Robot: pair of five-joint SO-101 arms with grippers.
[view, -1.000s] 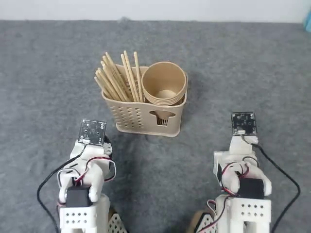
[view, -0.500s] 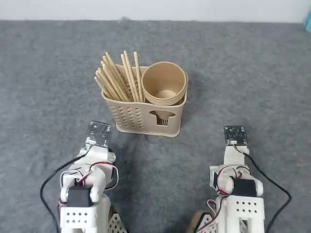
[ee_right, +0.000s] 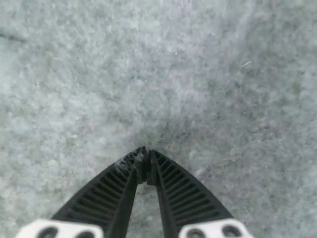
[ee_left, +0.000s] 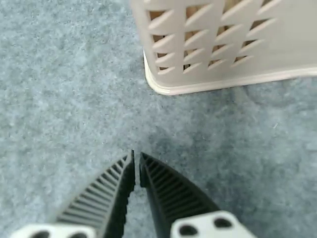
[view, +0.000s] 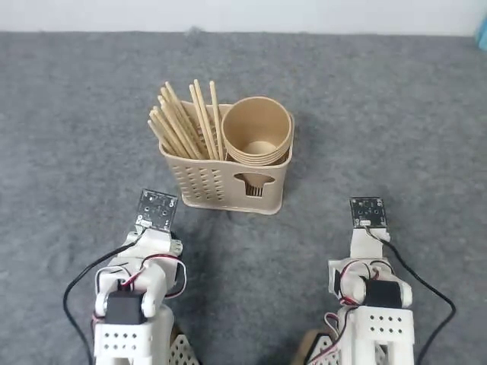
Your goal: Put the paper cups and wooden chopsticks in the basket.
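A beige perforated basket (view: 199, 185) stands mid-table. Several wooden chopsticks (view: 183, 122) lean in its left compartment, and stacked paper cups (view: 257, 131) sit in its right one. My left gripper (ee_left: 137, 159) is shut and empty over the grey carpet, just short of the basket's lower corner (ee_left: 163, 84). My right gripper (ee_right: 146, 152) is shut and empty above bare carpet. In the high view the left arm (view: 141, 281) sits folded at the front left and the right arm (view: 369, 285) at the front right, both in front of the basket.
Grey carpet (view: 380, 114) covers the table on all sides of the basket. A pale wall strip (view: 243, 15) runs along the far edge.
Both arms drew back toward their bases between one second and half a second ago, and have stayed still since. The basket and its contents have not moved.
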